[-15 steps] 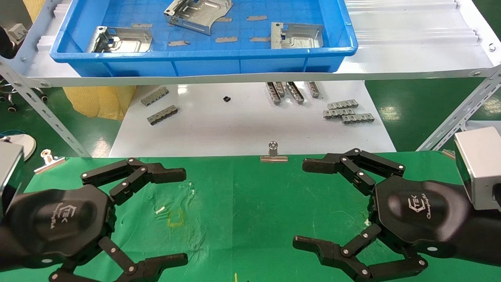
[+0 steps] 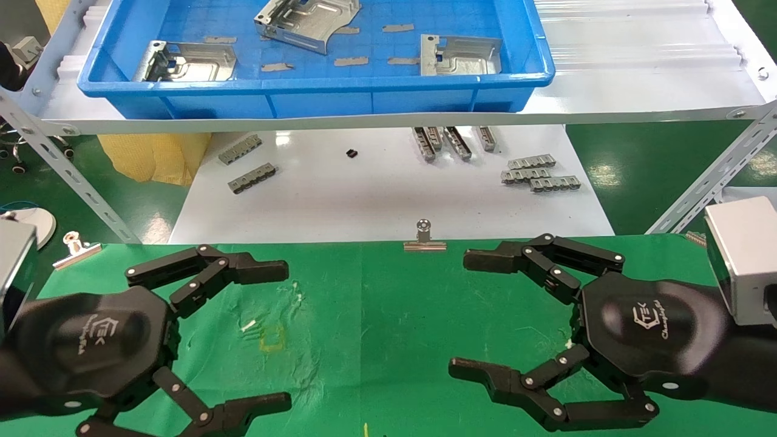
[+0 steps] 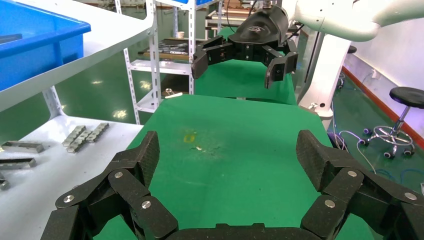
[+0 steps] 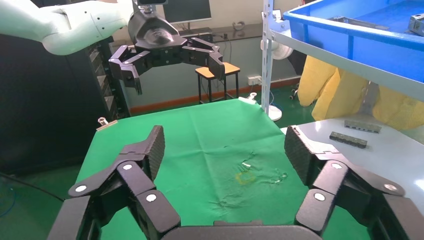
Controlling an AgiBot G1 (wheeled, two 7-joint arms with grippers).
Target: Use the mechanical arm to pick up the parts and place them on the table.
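Three shiny silver parts lie in the blue bin (image 2: 315, 85) on the raised shelf at the back: one at the left (image 2: 185, 60), one tilted in the middle (image 2: 306, 21), one at the right (image 2: 461, 54). The green cloth table (image 2: 394, 315) with its yellow square mark (image 2: 272, 340) lies in front, with no part on it. My left gripper (image 2: 286, 335) is open and empty over the cloth's left side, as the left wrist view shows (image 3: 227, 155). My right gripper (image 2: 459, 314) is open and empty over the right side, as the right wrist view shows (image 4: 225, 145).
Small grey slotted strips (image 2: 540, 173) lie on the glossy white tabletop (image 2: 364, 194) below the shelf. A silver binder clip (image 2: 425, 240) grips the cloth's far edge, and another (image 2: 76, 249) its left corner. Slanted metal shelf struts (image 2: 710, 176) stand at both sides.
My right gripper's fingers have drawn in a little. The left gripper and the parts have not moved.
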